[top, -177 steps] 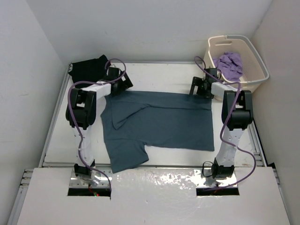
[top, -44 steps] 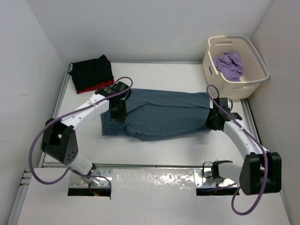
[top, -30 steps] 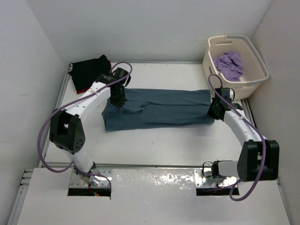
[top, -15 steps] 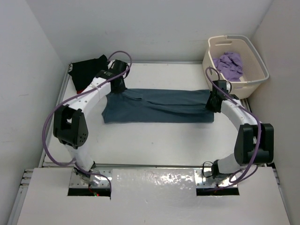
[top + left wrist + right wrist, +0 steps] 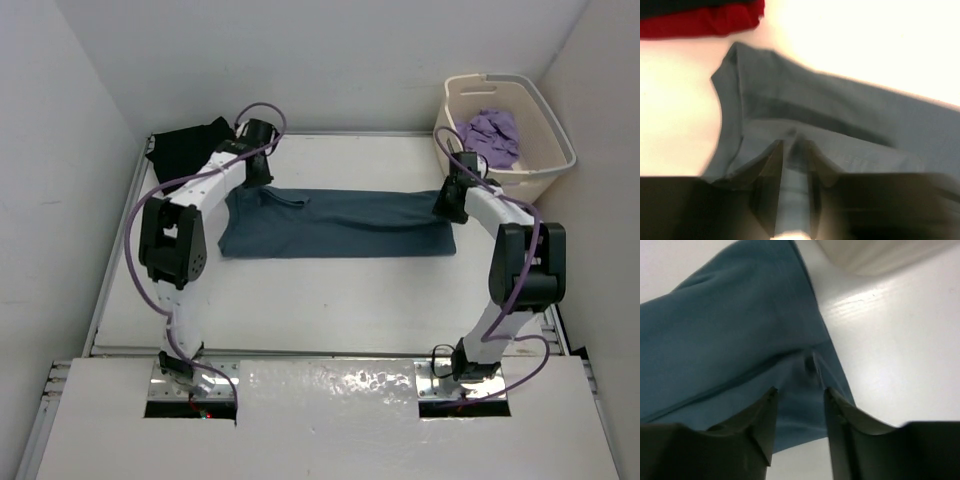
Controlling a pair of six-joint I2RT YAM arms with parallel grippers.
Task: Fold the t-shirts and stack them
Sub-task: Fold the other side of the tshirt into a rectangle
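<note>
The slate blue-grey t-shirt [image 5: 335, 222] lies folded into a long flat strip across the table's middle. My left gripper [image 5: 258, 180] hovers at its far left corner, jaws slightly apart over a small pucker of cloth [image 5: 796, 142], holding nothing. My right gripper [image 5: 449, 203] is over the strip's far right corner, open, with the cloth [image 5: 730, 315] lying slack below its fingers [image 5: 765, 415]. A black t-shirt [image 5: 188, 148] rests on a red one [image 5: 700, 22] at the back left. The lavender t-shirt [image 5: 490, 135] sits crumpled in the tub.
The cream plastic tub [image 5: 545, 135] stands at the back right corner, close behind my right gripper, and its wall [image 5: 880, 252] shows in the right wrist view. White walls enclose the table on three sides. Bare white table [image 5: 330, 300] lies in front of the strip.
Both grippers carried the shirt's near edge to the far side, narrowing it into a strip. Both were shut on the cloth and have since opened, letting it go.
</note>
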